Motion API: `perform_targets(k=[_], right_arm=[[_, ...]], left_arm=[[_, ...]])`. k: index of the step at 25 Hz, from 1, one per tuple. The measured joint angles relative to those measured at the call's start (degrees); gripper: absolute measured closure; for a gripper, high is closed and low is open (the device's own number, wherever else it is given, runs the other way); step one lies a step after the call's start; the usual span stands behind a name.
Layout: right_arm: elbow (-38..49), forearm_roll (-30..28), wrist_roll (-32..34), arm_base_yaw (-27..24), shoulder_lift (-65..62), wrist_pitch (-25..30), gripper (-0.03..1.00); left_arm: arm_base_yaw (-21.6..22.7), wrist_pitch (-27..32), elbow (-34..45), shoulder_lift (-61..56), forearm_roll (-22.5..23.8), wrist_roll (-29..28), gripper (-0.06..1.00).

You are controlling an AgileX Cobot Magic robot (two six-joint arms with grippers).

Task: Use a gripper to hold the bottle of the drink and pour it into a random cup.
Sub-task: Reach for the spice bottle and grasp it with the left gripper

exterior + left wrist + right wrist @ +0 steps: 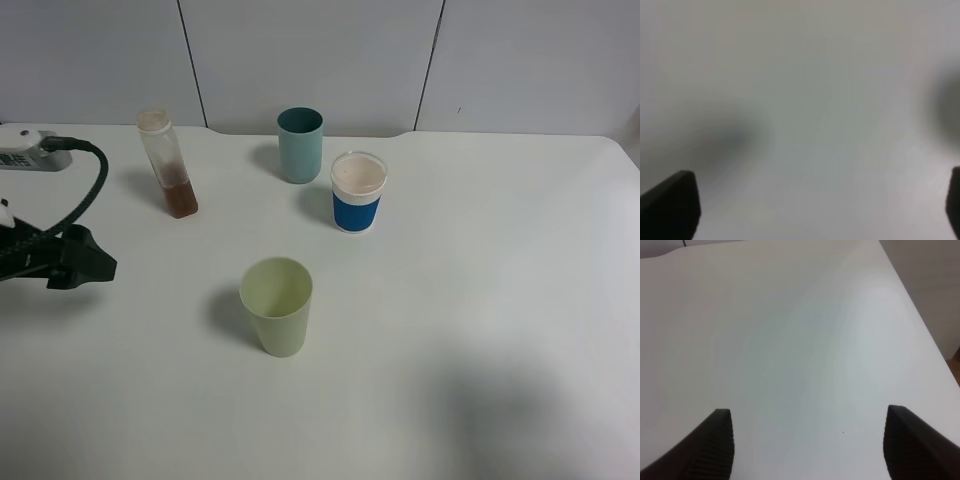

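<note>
The bottle of the drink (168,165) is a slim clear bottle with brown liquid in its bottom part; it stands at the back left of the white table (480,280). The pale yellow-green cup (277,305) stands upright and empty toward the front middle. My left gripper (85,262) is black, low at the left edge, apart from the bottle and to the left of the cup. Its wrist view shows only blurred table between the spread fingertips (675,202); the gripper (815,200) is open and empty. My right gripper (815,435) is open and empty over bare table, out of the exterior view.
A teal tumbler (300,144) stands at the back middle. A white cup with a blue band (357,192) stands right of it. The white part with a thick black cable (95,185) at the left is part of my left arm. The right wrist view shows the table's edge (920,315).
</note>
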Motion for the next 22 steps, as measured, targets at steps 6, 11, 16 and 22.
perform_targets(k=[6,11,16,22], right_arm=[[0.0,0.0,0.0,0.0,0.0,0.0,0.33],[0.0,0.0,0.0,0.0,0.0,0.0,0.33],[0.0,0.0,0.0,0.0,0.0,0.0,0.33],[0.0,0.0,0.0,0.0,0.0,0.0,0.33]], left_arm=[[-5.0,-10.4,0.5,8.3,-1.1,0.0,-0.05],[-6.8,-20.1,0.5,15.1,-1.1,0.0,-0.05],[-6.9,-29.6,0.5,19.9,-1.3,-1.0,-0.05],[-6.9,-36.5,0.5,23.3,-1.3,-1.1,-0.05]])
